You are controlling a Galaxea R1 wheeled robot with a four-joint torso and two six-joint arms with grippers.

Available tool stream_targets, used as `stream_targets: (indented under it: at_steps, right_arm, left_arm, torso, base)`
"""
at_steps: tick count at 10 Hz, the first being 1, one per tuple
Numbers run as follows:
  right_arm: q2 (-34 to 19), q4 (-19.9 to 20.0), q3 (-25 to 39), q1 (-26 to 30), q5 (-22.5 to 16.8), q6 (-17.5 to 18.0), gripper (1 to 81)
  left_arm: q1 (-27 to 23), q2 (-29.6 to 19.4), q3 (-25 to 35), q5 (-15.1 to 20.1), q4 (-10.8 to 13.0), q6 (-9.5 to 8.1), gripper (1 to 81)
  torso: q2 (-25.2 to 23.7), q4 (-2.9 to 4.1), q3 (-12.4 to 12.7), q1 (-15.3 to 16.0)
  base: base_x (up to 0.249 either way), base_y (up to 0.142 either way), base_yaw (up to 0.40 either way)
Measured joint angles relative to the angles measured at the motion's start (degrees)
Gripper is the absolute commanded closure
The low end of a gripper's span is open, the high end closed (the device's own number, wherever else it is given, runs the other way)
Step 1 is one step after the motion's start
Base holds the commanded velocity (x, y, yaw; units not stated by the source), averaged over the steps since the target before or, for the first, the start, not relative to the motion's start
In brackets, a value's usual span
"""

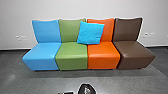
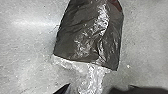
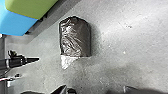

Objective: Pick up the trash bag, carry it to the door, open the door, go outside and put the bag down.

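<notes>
The dark, shiny trash bag (image 1: 86,89) shows at the bottom edge of the head view, with a black part of my left gripper (image 1: 65,93) just left of it. Seen from the left wrist, the bag (image 2: 87,35) lies on the floor, its pale, see-through end towards my left gripper (image 2: 100,85), which is open. From the right wrist the whole bag (image 3: 75,37) is visible lying on the grey floor; my right gripper (image 3: 95,86) stands open, away from it, holding nothing.
Joined blue, green, orange and brown seats (image 1: 103,53) stand against the white wall ahead, with a blue cushion (image 1: 90,33) on them. Grey floor (image 1: 120,83) runs in front of the seats. The left arm (image 3: 15,63) reaches in beside the bag.
</notes>
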Motion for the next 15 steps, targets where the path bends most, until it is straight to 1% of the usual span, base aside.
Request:
stream_targets:
  at_steps: [1,2,5,7,10,12,14,15]
  right_arm:
    - [0.0,0.0,0.0,-0.05,-0.27,0.0,1.0]
    - [0.0,-0.02,0.11,-0.05,-0.28,0.02,1.0]
    - [0.02,-0.02,0.34,-0.05,-0.28,0.02,1.0]
    - [0.06,-0.02,0.5,-0.02,-0.28,0.02,1.0]
    - [0.24,-0.02,0.61,0.11,-0.22,0.02,1.0]
    - [0.2,-0.05,0.61,0.06,-0.28,0.02,1.0]
    - [0.2,-0.02,0.63,-0.07,-0.28,0.02,1.0]
    - [0.22,-0.05,0.66,-0.07,-0.38,0.02,1.0]
  left_arm:
    - [-0.79,0.48,-0.01,-0.02,-0.59,-0.01,1.0]
    - [-1.71,1.13,-0.01,-0.06,-1.1,-0.01,1.0]
    - [-2.23,4.69,-0.32,-0.16,-1.51,0.0,1.0]
    - [-2.19,5.05,-2.46,-0.09,-1.62,-0.01,1.0]
    - [-3.0,5.38,-4.85,0.05,-1.62,-0.01,1.0]
    - [-5.53,5.6,-5.35,0.74,-1.62,-0.01,1.0]
    - [-7.66,7.08,-5.66,1.43,-1.62,0.0,1.0]
    - [-7.55,8.08,-5.72,1.99,-1.6,0.0,1.0]
  torso:
    - [-1.94,0.0,-0.74,1.18]
    - [-3.87,0.0,-1.99,2.38]
    - [-9.79,0.0,-6.47,6.14]
    - [-13.44,0.0,-9.02,8.5]
    - [-18.71,0.0,-9.79,11.78]
    - [-22.71,0.0,-9.83,14.27]
    - [-26.73,0.0,-9.83,16.78]
    - [-28.72,0.0,-9.83,18.01]
  base:
    - [0.0,0.0,0.0]
    - [0.0,0.0,0.0]
    - [0.0,0.0,0.0]
    - [0.0,0.0,0.0]
    - [0.0,0.0,0.0]
    - [0.0,0.0,0.0]
    - [0.0,0.0,0.0]
    - [0.0,0.0,0.0]
